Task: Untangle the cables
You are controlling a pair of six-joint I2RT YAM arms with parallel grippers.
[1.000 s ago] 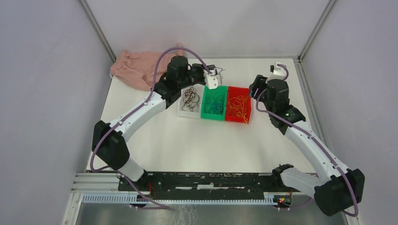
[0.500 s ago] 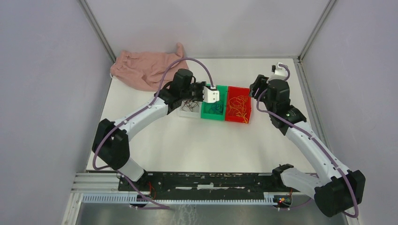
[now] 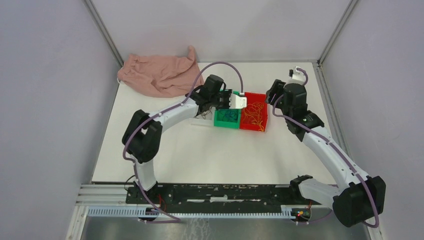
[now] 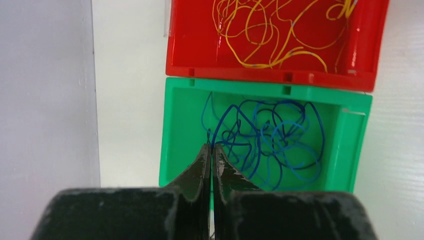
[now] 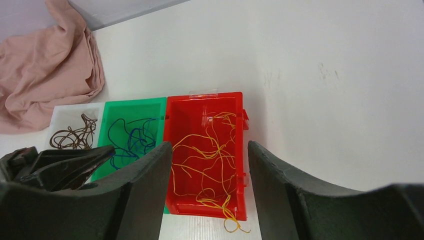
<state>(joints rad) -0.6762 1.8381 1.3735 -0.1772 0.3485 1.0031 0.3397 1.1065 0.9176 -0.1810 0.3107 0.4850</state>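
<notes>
Grey walls close in a white counter, with a black rail along its near edge where both arms are bolted. From there the left arm bends sharply at the elbow and stretches rightward, low over a row of three bins, hiding most of the white bin from above; the right wrist view shows brown cables coiled inside it. The left end effector is pressed closed over one end of the green bin, where the blue cables lie. One blue strand rises to the tips, but whether it is pinched is hard to make out. The right arm rises along the right side, its end effector spread wide with nothing between the fingers, hanging over the red bin. That bin touches the green one and holds the yellow cables, one loop spilling over its wall. Farthest back, a pink cloth lies crumpled by the far left corner.
</notes>
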